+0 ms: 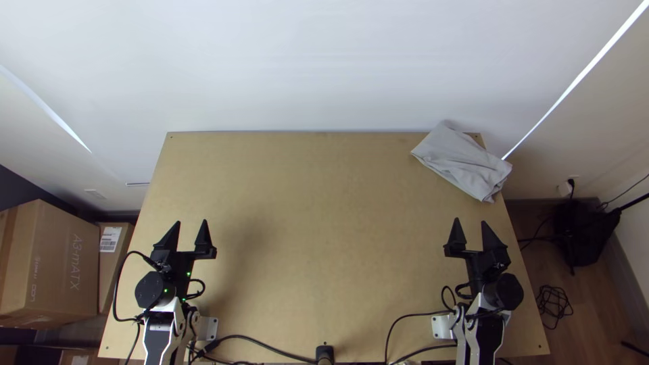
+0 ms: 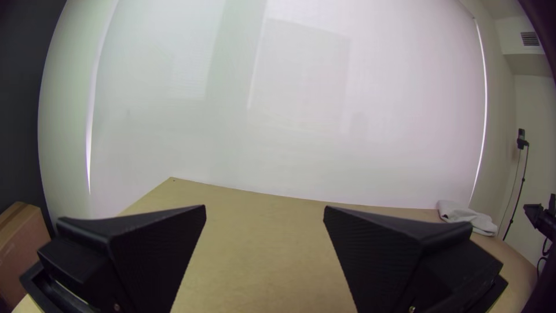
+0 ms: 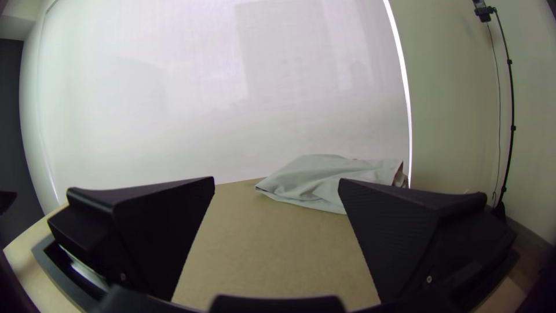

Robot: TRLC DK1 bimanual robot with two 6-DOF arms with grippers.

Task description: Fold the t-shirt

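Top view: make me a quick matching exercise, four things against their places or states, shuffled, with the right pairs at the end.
Things:
1. grey t-shirt
2. left gripper
3. right gripper
4. large cardboard box

Places or states:
A. open, on the near left side
B. beyond the left edge of the table
C. bunched at the far right corner
D. open, on the near right side

Pairs: 1-C; 2-A; 3-D; 4-B

T-shirt (image 1: 460,162) is matt grey cloth, creased. Table (image 1: 304,223) is smooth light wood. Left gripper (image 1: 191,222) and right gripper (image 1: 470,222) have matt black fingers, finely ridged, likely plastic, too dark to be sure. Big box (image 1: 64,250) is matt cardboard.
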